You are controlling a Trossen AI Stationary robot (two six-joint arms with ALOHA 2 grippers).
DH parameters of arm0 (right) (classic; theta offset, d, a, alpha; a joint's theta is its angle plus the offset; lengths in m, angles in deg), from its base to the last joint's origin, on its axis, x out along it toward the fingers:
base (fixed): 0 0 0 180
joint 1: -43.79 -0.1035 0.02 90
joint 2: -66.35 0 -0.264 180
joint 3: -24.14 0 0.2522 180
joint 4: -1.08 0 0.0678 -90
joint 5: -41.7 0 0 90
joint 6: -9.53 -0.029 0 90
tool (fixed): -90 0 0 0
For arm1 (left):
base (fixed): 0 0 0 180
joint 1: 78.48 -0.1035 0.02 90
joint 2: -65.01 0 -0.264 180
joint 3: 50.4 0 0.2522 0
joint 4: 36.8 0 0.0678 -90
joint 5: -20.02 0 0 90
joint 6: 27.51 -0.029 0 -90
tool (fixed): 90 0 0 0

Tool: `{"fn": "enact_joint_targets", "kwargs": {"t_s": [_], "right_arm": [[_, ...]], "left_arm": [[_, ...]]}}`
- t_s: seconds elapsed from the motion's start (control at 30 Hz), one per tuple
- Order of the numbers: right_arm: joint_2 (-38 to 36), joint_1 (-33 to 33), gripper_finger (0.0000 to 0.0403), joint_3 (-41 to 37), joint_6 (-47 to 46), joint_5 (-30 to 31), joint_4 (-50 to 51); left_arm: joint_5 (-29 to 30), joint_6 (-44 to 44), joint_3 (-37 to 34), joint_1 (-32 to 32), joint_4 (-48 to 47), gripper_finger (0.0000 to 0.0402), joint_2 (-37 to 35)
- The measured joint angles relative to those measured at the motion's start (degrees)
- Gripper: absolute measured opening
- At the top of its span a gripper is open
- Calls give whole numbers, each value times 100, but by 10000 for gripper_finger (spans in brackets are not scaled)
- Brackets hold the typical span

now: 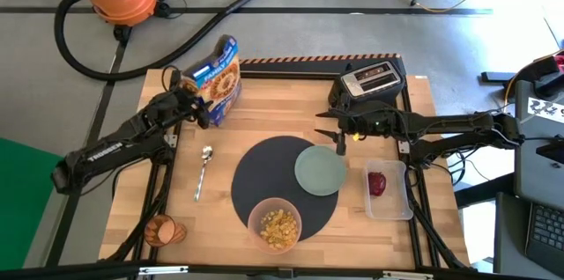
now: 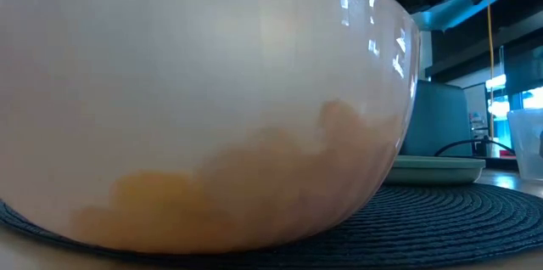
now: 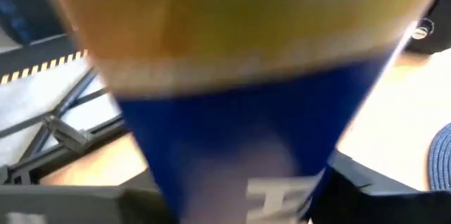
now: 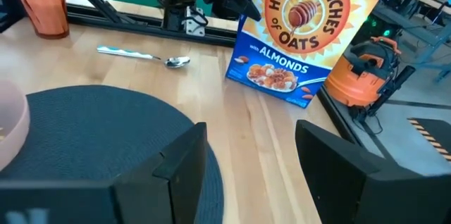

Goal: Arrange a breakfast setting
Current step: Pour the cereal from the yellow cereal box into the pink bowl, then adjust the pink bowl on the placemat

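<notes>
Over on the left the orange cup [image 1: 165, 230] stands near the table's front corner and the left gripper [image 1: 196, 104] is opening at a tilted cereal box [image 1: 220, 79], with the spoon [image 1: 203, 171] lying beside the dark mat [image 1: 256, 174]. On the mat, the pink bowl [image 1: 275, 224] holds golden cereal and the pale green plate [image 1: 320, 170] is bare. The right gripper [image 1: 340, 137] hangs over the mat's far edge with jaws wide, in front of the toaster [image 1: 374, 78], and the apple [image 1: 377, 183] sits in a clear tub [image 1: 389, 210] at the right.

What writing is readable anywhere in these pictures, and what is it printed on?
"HONEY BUNCHES OF OATS" on the blue and yellow cardboard cereal box, at the left gripper.
"WITH ALMONDS" lower on the same box.
White lettering on the left arm is too small to read.
A white letter fragment in the left wrist view is too blurred.
The right gripper is open, with no readable text.
</notes>
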Motion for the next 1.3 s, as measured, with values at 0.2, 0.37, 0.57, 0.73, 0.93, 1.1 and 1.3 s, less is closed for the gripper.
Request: {"fn": "enact_joint_targets", "kwargs": {"t_s": [0.2,0.37,0.57,0.73,0.93,1.1,1.3], "right_arm": [[0,-2,207,0,-155,58,33],[2,-11,207,0,-497,103,200],[2,-11,207,0,-511,105,250],[2,-11,207,0,-318,87,247],[2,-11,207,0,-560,528,243],[2,-11,207,0,-848,912,210],[0,-11,207,0,-961,916,8]], "left_arm": [[-12,105,159,2,-142,279,-57],[-10,103,603,54,-565,328,-53],[36,94,1260,176,-1281,340,-55],[39,292,1733,293,-1873,340,-55],[217,579,2414,459,-2769,341,-55],[-22,1071,2841,670,-3248,340,-55],[-580,1459,2978,1042,-3285,322,35]]}}
